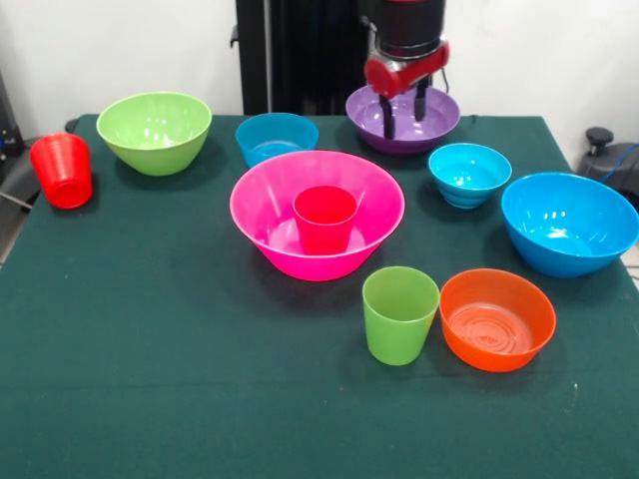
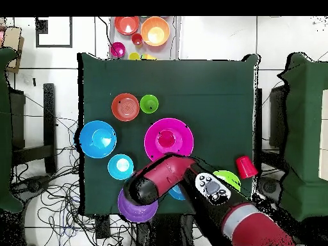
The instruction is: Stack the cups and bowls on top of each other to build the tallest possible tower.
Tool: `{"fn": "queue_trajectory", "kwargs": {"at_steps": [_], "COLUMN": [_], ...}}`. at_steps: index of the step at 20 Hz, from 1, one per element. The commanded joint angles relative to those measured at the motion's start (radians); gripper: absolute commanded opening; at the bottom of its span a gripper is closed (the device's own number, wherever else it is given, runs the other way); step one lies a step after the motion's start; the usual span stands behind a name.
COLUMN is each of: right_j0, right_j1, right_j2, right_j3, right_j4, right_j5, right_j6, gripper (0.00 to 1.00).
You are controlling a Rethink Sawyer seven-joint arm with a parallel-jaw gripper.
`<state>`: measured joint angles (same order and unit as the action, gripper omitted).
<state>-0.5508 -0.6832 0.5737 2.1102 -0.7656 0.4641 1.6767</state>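
My gripper is open at the far side of the table, with its dark fingers hanging just in front of the purple bowl. I cannot tell whether they touch it. The wide hot pink bowl stands mid-table with the crimson-pink cup upright inside it. The lime green cup and orange bowl stand near the front. The large blue bowl is at the right, and two small cyan bowls stand further back. The lime green bowl and red-orange cup are at the left.
The green table ends just right of the blue bowl. In the overhead view the arm covers the gripper, part of the purple bowl and the lime green bowl. A side surface beyond the table holds more bowls.
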Motion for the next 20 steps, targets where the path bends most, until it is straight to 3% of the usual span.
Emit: {"fn": "queue_trajectory", "kwargs": {"at_steps": [1,6,15,20], "right_j0": [-0.019,-0.017,0.02,0.023], "right_j1": [0.067,0.091,0.172,0.144], "right_j2": [-0.08,-0.099,-0.14,-0.128], "right_j3": [0.057,0.061,-0.037,-0.042], "right_j4": [-0.074,-0.094,-0.161,-0.145], "right_j5": [-0.021,-0.038,-0.083,-0.053], "right_j6": [0.031,0.023,0.031,0.026], "gripper": [1.0,1.0,1.0,1.0]}}
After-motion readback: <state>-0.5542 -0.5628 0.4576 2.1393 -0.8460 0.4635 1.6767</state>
